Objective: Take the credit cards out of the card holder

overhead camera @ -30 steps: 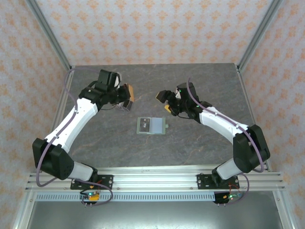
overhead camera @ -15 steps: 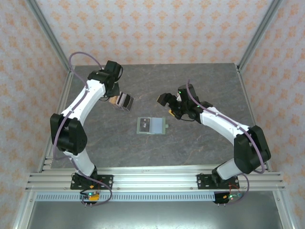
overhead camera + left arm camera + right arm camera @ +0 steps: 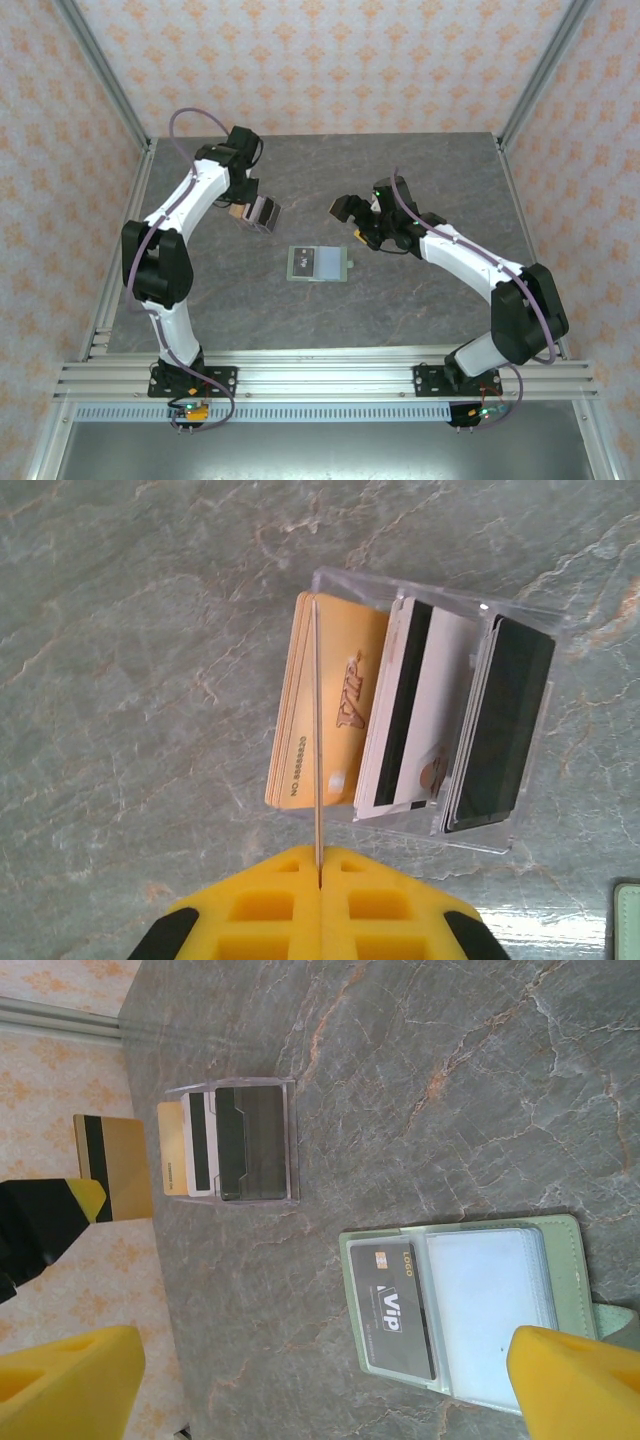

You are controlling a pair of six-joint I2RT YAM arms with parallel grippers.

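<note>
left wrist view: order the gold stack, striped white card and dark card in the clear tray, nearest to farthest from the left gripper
1. gold stack: left slot, just beyond the left gripper
2. striped white card: middle slot
3. dark card: right slot, farthest

Left jaws pinched together; right jaws spread wide.

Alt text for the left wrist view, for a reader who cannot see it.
The left tool, shut, pinches a gold card edge-on over a clear tray holding gold, white and dark cards on the grey stone table.
</note>
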